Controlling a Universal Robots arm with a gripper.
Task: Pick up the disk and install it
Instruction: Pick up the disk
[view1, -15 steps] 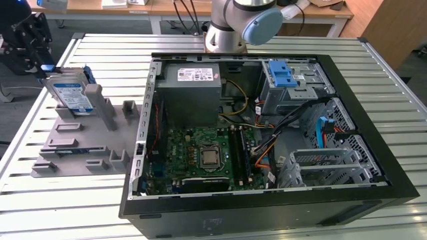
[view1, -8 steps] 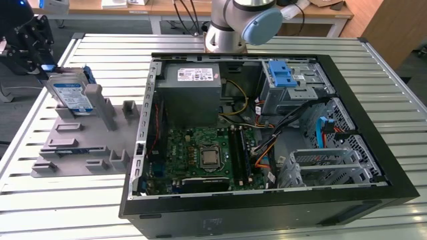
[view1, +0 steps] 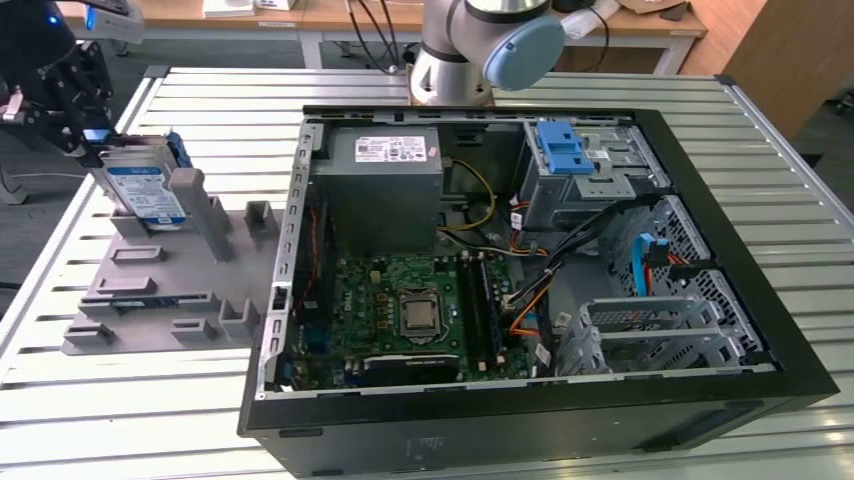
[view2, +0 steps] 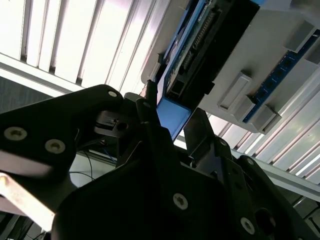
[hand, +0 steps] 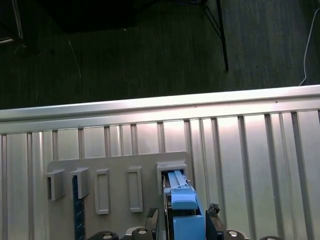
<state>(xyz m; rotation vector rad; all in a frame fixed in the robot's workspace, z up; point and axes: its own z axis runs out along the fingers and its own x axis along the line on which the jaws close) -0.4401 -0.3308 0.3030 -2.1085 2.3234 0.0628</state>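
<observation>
The disk (view1: 140, 188) is a silver drive with a white-and-blue label in a blue carrier. It stands on edge in a slot of the grey fixture (view1: 174, 285), at the exterior view's left. My black gripper (view1: 96, 138) sits at the disk's upper end. In both wrist views the carrier's blue handle tab (hand: 185, 215) (view2: 172, 116) lies between the two fingers (hand: 214, 216), which stand apart around it. The gripper (hand: 185, 222) (view2: 172, 120) is open around that tab. The disk's lower edge still rests in the fixture.
An open black computer case (view1: 694, 400) lies to the exterior view's right of the fixture. It holds a grey power supply (view1: 387, 175), a motherboard (view1: 414, 300) and a blue-topped drive bay (view1: 563, 150). The arm's base (view1: 461, 60) stands behind the case on the slatted metal table (view1: 801, 200).
</observation>
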